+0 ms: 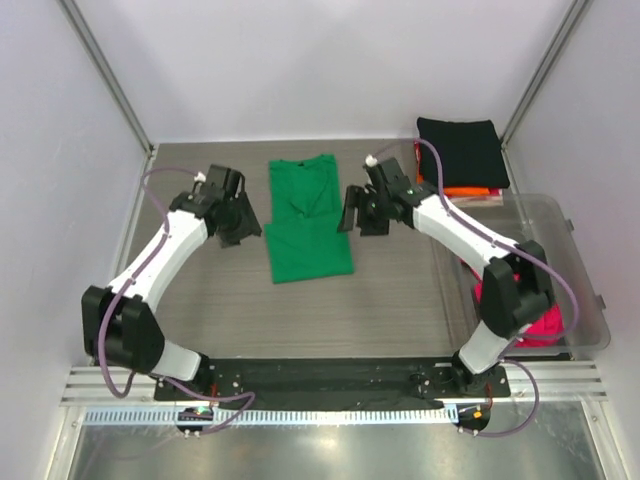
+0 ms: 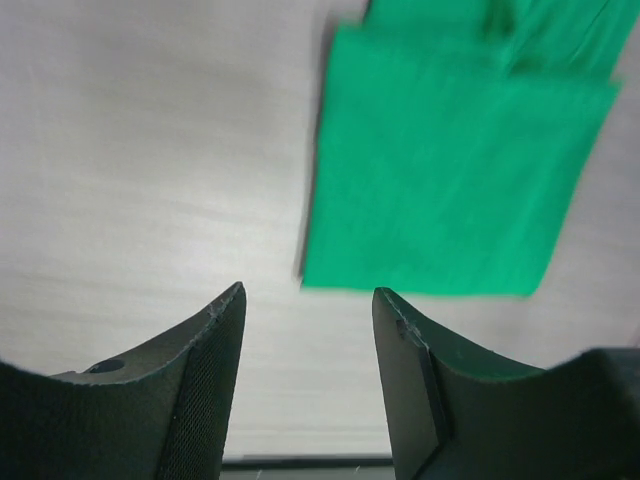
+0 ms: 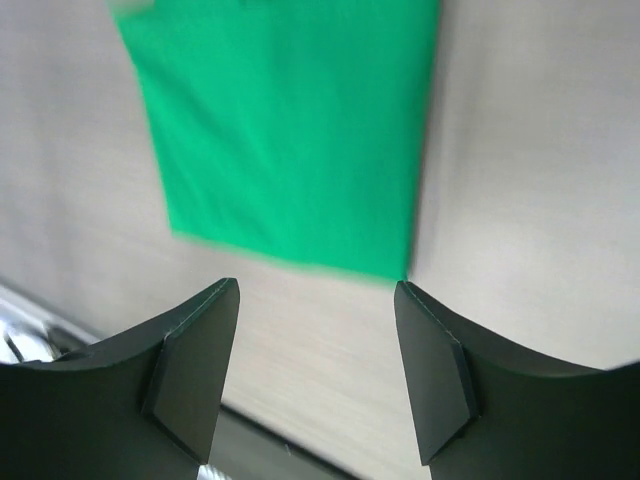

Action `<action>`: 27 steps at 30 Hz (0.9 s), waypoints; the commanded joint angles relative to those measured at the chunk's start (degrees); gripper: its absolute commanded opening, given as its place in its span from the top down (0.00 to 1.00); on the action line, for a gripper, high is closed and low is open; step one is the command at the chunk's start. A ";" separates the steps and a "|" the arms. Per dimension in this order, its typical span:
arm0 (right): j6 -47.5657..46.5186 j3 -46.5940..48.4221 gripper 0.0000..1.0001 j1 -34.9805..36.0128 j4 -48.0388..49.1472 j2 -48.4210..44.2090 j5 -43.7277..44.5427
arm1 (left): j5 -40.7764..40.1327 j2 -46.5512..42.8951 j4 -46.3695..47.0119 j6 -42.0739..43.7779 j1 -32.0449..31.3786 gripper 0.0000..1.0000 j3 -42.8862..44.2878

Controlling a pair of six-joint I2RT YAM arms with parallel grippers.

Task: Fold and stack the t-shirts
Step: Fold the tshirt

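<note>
- You are holding the left gripper (image 2: 308,292) and the right gripper (image 3: 318,285) open and empty.
- The green t-shirt (image 1: 308,225) is lying between them (sides tucked in), so both can grab it.

Standing here, I can't read a thing: no words, brand marks or numbers in any view. The green t-shirt (image 1: 308,225) in the middle of the frame shows only plain cloth, and so does the black t-shirt (image 1: 462,150) at upper right. Any marking on the arm bases (image 1: 200,378) along the bottom is too small to tell.
</note>
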 commanded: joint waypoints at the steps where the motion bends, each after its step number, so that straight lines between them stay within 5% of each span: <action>1: 3.28 -13.61 0.31 -0.28 8.36 -7.15 -4.01 | 6.81 -6.04 6.86 -3.14 -0.76 0.45 -11.88; 5: 5.48 -25.91 0.34 -0.37 13.90 -11.04 -6.82 | 9.72 -15.44 14.07 -6.74 -2.34 0.43 -26.64; 11: 7.33 -33.14 0.36 -0.37 22.07 -10.62 -9.55 | 11.83 -18.71 23.91 -10.70 -4.10 0.43 -36.86; 27: 6.01 -28.14 0.51 -1.16 28.06 3.62 -10.43 | 8.49 -9.75 37.02 -15.10 -5.42 0.48 -41.88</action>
